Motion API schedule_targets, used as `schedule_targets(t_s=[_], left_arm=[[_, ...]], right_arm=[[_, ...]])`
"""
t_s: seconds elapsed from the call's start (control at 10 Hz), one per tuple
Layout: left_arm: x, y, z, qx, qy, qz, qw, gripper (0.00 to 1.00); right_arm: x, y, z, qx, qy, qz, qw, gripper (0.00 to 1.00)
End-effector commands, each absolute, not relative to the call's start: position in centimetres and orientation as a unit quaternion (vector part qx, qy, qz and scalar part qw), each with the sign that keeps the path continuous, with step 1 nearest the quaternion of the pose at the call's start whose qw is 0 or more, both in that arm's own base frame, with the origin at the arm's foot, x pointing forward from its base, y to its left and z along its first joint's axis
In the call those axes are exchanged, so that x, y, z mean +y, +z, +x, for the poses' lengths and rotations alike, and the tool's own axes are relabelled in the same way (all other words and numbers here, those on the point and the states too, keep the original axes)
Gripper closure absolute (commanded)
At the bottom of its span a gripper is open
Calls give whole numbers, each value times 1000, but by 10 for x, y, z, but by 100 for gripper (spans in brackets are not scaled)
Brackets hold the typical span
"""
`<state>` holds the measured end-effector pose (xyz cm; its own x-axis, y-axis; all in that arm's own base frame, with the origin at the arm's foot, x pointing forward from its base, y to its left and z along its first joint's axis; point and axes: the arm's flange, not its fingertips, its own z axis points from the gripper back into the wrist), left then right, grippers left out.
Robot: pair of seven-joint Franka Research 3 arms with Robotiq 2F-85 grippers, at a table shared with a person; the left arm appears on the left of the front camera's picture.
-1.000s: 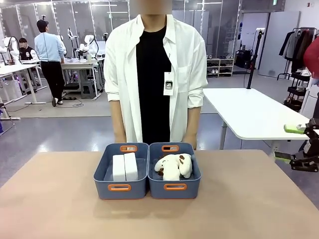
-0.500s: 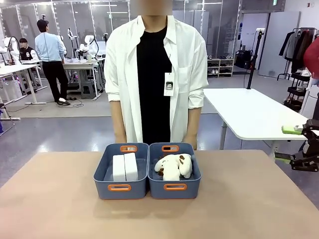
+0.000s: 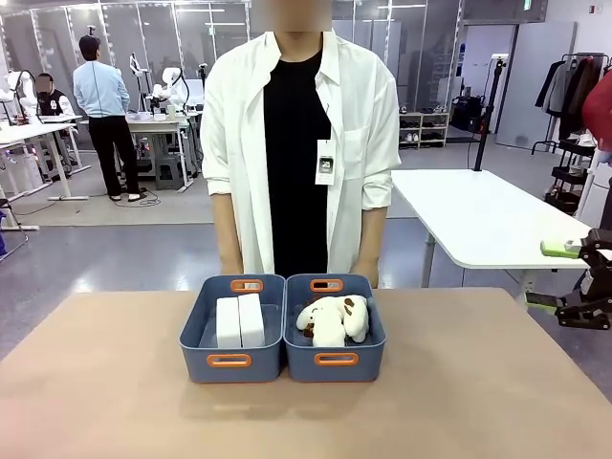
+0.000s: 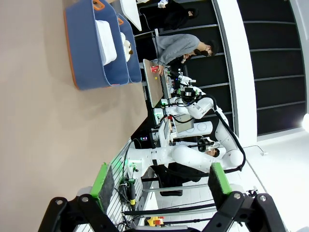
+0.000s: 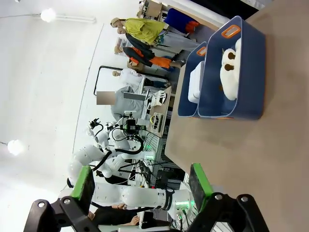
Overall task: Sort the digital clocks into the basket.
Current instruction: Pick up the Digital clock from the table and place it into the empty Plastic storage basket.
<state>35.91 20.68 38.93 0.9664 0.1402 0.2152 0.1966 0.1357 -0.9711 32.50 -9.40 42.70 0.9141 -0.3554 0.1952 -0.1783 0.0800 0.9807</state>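
Observation:
Two white digital clocks (image 3: pixel 239 320) stand side by side inside the left blue basket (image 3: pixel 196 359), also seen as clocks (image 4: pixel 107 43) in the basket (image 4: pixel 82 53) and as clocks (image 5: pixel 195 82) in the basket (image 5: pixel 186 99). My right gripper (image 3: pixel 550 275) hovers open off the table's right edge, far from the bins, with nothing between its green pads. In the left wrist view my left gripper (image 4: pixel 161 181) is open and empty, well away from the basket. The right wrist view shows my right gripper (image 5: pixel 142 182) open and empty too.
A second blue bin (image 3: pixel 298 363) touches the basket's right side and holds white-and-brown plush toys (image 3: pixel 332 318). A person in a white shirt (image 3: pixel 354 143) stands right behind both bins. The brown table (image 3: pixel 478 382) has wide bare room on each side and in front.
My right gripper has stayed still at the table's right edge. The clocks, bins and plush toys have not moved.

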Motion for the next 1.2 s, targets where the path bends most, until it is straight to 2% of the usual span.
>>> schedule_targets(t_s=[0.0, 1.1], left_arm=[[206, 392, 357, -125, -24, -654, 745, 0], [206, 392, 357, -125, -24, -654, 745, 0]], right_arm=[[-95, 427, 324, -196, -61, 679, 705, 0], [-95, 427, 324, -196, -61, 679, 705, 0]])
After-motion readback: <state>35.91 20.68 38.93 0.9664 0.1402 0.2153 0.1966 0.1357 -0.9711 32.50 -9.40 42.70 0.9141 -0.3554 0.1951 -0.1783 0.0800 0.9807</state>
